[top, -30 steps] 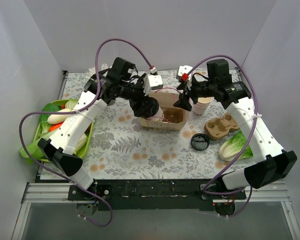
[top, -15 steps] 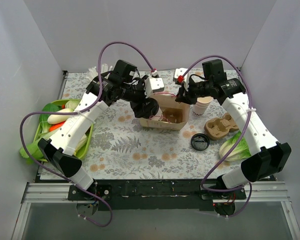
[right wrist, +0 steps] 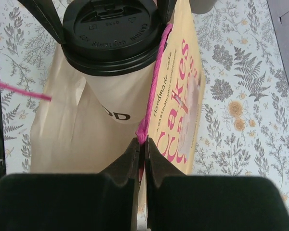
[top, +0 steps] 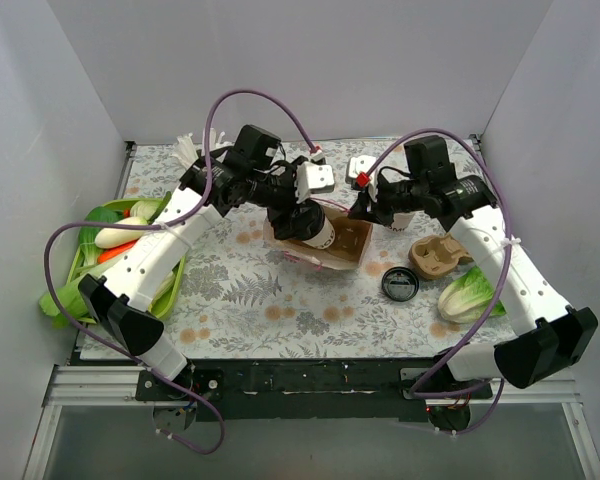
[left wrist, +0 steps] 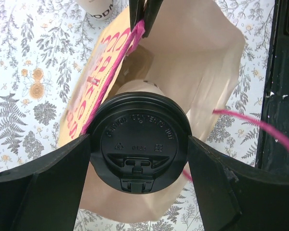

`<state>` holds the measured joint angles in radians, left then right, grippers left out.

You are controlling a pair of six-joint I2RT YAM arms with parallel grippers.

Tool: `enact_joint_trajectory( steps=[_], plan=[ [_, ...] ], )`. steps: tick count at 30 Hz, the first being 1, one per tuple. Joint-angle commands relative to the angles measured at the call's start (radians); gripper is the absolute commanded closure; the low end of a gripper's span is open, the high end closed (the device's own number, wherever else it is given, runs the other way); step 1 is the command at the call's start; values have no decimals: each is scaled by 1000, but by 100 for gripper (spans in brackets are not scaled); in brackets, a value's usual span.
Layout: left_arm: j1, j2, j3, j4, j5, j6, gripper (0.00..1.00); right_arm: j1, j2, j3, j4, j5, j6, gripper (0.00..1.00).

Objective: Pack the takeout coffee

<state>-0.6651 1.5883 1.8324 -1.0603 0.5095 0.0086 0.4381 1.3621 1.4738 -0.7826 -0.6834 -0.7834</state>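
Insertion is what I am judging to be the step in hand. My left gripper (left wrist: pixel 138 166) is clamping the small white paper cup with dark side print and round black plastic lid (right wrist: pixel 111 33) from both sides by the lid itself. I am holding it tilted at the mouth of the tan paper bag with pink lettering (right wrist: pixel 180 101). How far the base is reaching inside, I cannot tell. My right gripper (right wrist: pixel 143 144) is pinching its jaws together on the bag's pink cord handle (right wrist: pixel 156 82), drawing that side of the mouth up and open.

To do this well, I am thinking of three things:
- I am wanting the handle pulled taut and away from the cup, so the paper wall is not folding under the base.
- I am wanting the cup brought upright before it goes deeper, since a tilted lid is risking a leak.
- I am planning to let go only once the base is sitting flat on the bag's floor over the fern-printed tablecloth (top: pixel 250 300).
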Motion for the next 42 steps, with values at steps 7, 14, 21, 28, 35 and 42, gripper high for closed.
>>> enact_joint_trajectory(
  steps=[7,14,21,28,35,42],
  plan=[
    [-36,-65,-136,100,-15,135,100,25,-98,-89,100,-19,118,99],
    [-82,-246,-397,298,-104,316,100,24,-97,-104,138,-4,183,99],
    [-106,-251,-361,272,-150,332,100,19,-61,-55,112,-68,196,99],
    [-197,-277,-349,180,-288,353,100,65,-64,-81,95,-203,335,99],
    [-231,-298,-346,76,-341,356,100,105,-61,-78,154,-179,423,99],
    [-234,-314,-338,-35,-342,355,100,106,-43,-66,171,-116,432,99]
  ],
)
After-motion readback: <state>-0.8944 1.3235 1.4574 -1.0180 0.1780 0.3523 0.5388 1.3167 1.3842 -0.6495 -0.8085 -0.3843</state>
